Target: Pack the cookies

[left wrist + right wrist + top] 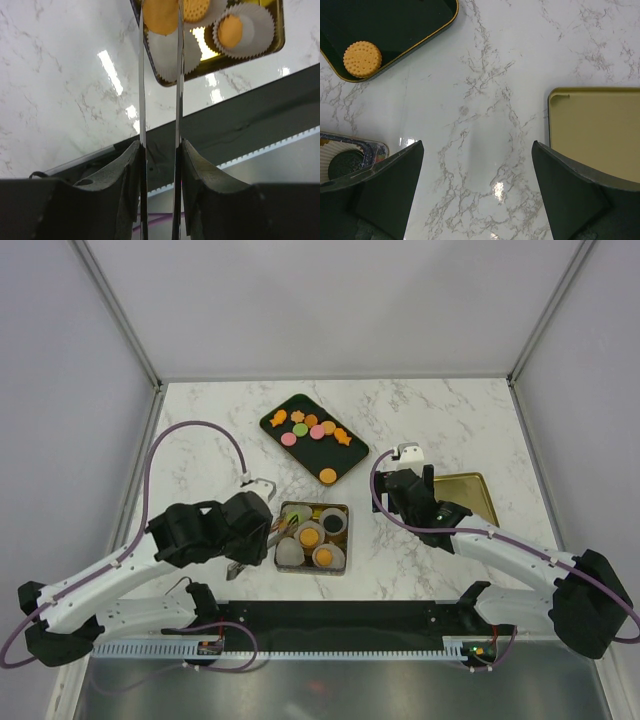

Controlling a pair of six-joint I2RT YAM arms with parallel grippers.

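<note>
Pinching an orange cookie (160, 17) between the thin metal blades (141, 75) on the left jaws, right over the tin (312, 505). Spotting two more orange ones in white paper cups (252, 30) just right of the blade tips. Holding the right jaws spread wide above the marble counter (485, 100). Seeing the dark tray (395, 20) ahead and left of those jaws, with one round cookie (362, 59) by the corner nearest them and the rest of the cookies (316, 432) farther along it. Got a gold tray (595, 130) just beside one finger (575, 195), plus the tin's corner with a dark cookie (345, 160) in a cup beside the other.
</note>
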